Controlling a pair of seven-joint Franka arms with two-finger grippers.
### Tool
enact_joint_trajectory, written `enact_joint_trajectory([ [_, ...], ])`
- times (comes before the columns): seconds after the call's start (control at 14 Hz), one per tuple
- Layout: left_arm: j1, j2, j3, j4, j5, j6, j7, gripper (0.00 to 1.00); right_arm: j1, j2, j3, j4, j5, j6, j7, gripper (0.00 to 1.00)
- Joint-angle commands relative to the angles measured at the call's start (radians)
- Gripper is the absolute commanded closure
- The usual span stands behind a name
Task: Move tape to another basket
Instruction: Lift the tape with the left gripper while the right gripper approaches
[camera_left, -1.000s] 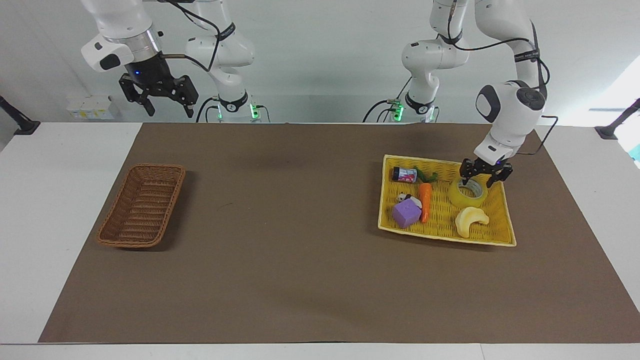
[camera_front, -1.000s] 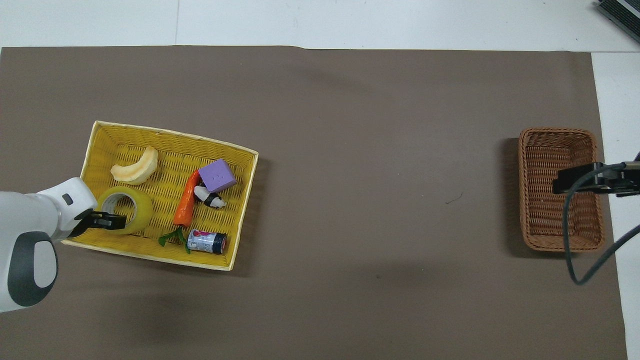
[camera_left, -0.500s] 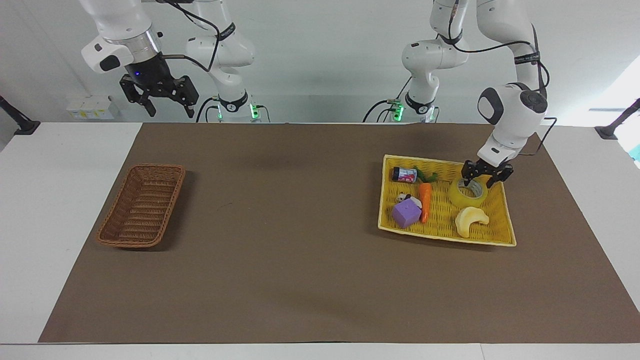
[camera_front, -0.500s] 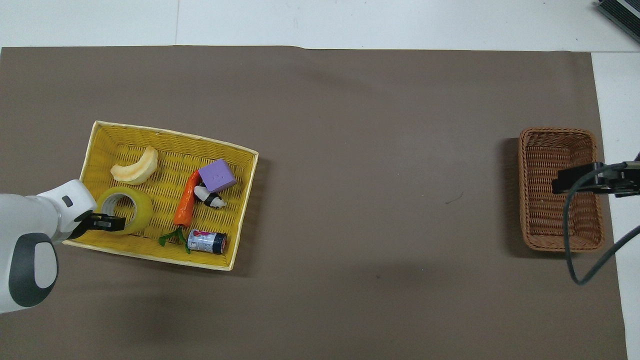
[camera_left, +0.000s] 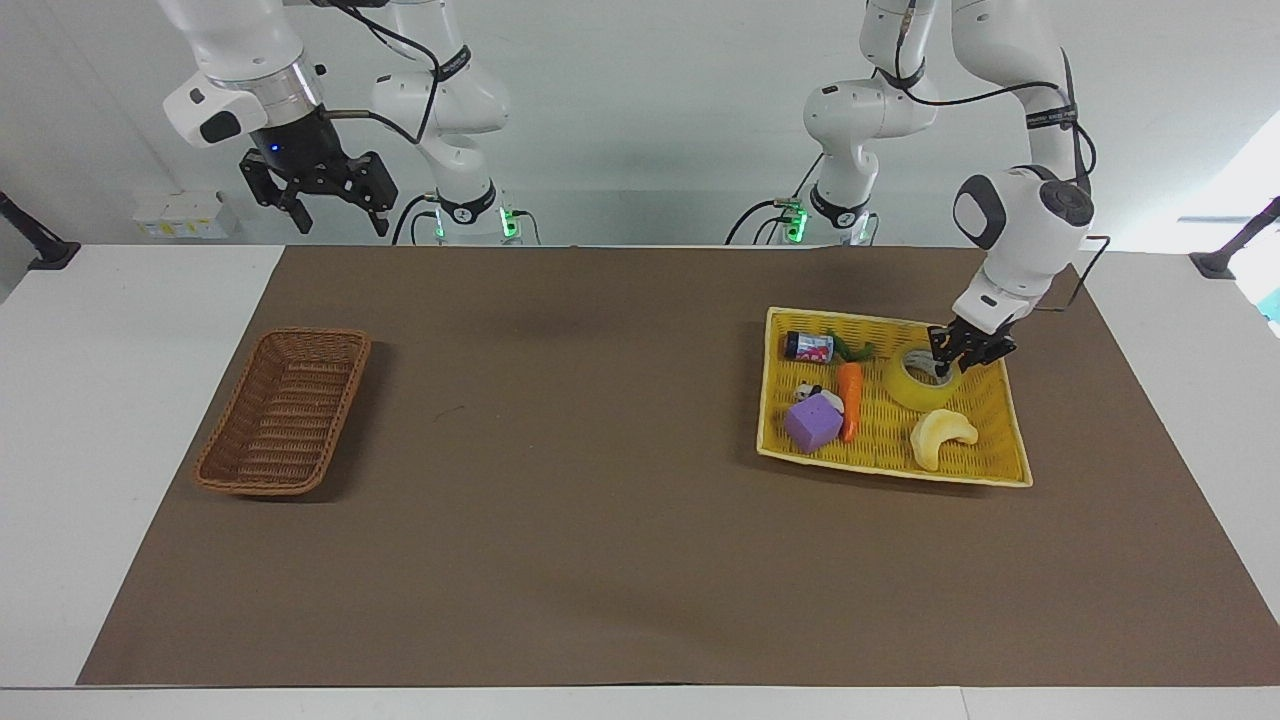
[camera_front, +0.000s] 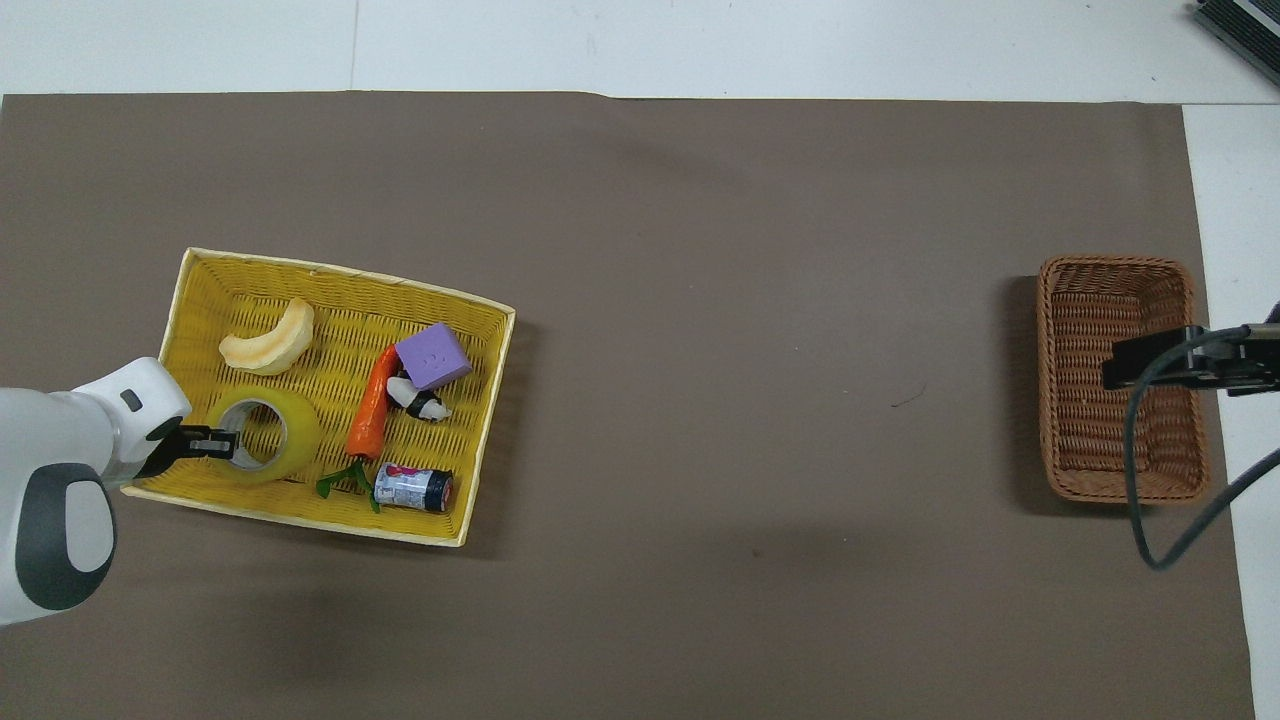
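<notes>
The tape (camera_left: 912, 387) (camera_front: 288, 441), a yellow roll with a pale core, lies in the yellow tray (camera_left: 880, 470) (camera_front: 340, 272) at the left arm's end of the table. My left gripper (camera_left: 943, 367) (camera_front: 228, 441) is down in the tray, shut on the roll's wall at the side nearest the robots, with one finger inside the core. The brown wicker basket (camera_left: 300, 336) (camera_front: 1115, 266) stands at the right arm's end with nothing in it. My right gripper (camera_left: 338, 225) (camera_front: 1150, 360) hangs open high over that end and waits.
The tray also holds a pale banana toy (camera_left: 940, 437) (camera_front: 268, 338), an orange carrot (camera_left: 850, 400) (camera_front: 372, 405), a purple block (camera_left: 812, 423) (camera_front: 432, 355), a small can (camera_left: 810, 347) (camera_front: 413, 486) and a black-and-white figure (camera_left: 808, 394) (camera_front: 418, 398). A brown mat (camera_left: 600, 450) covers the table.
The left gripper's fingers have closed on the tape's wall. The roll has shifted a little toward the carrot, and the tray has slid slightly with it. The right arm has not moved.
</notes>
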Motion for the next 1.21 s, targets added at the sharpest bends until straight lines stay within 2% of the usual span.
enact_joint_trajectory([
  [0.0, -0.013, -0.008, 0.002, 0.128, -0.007, -0.2, 0.009, 1.0, -0.015, -0.021, 0.003, -0.024, 0.019, 0.002, -0.025, 0.0],
  [0.14, -0.015, 0.004, -0.001, 0.26, -0.007, -0.363, -0.05, 1.0, -0.015, -0.021, 0.003, -0.024, 0.019, 0.002, -0.027, 0.0],
  [0.21, -0.015, 0.006, -0.008, 0.302, -0.007, -0.394, -0.09, 1.0, -0.015, -0.021, 0.003, -0.024, 0.019, 0.002, -0.025, 0.0],
  [0.57, -0.1, 0.009, -0.009, 0.444, -0.009, -0.407, -0.374, 1.0, 0.001, -0.021, 0.012, -0.022, 0.045, 0.003, -0.018, 0.0],
  [0.86, -0.186, 0.01, -0.01, 0.558, -0.009, -0.543, -0.538, 1.0, 0.06, -0.022, 0.024, -0.024, 0.158, 0.005, 0.022, 0.0],
  [1.14, -0.329, 0.042, -0.012, 0.618, -0.01, -0.548, -0.773, 1.0, 0.157, -0.004, 0.024, -0.033, 0.286, 0.115, 0.128, 0.0],
])
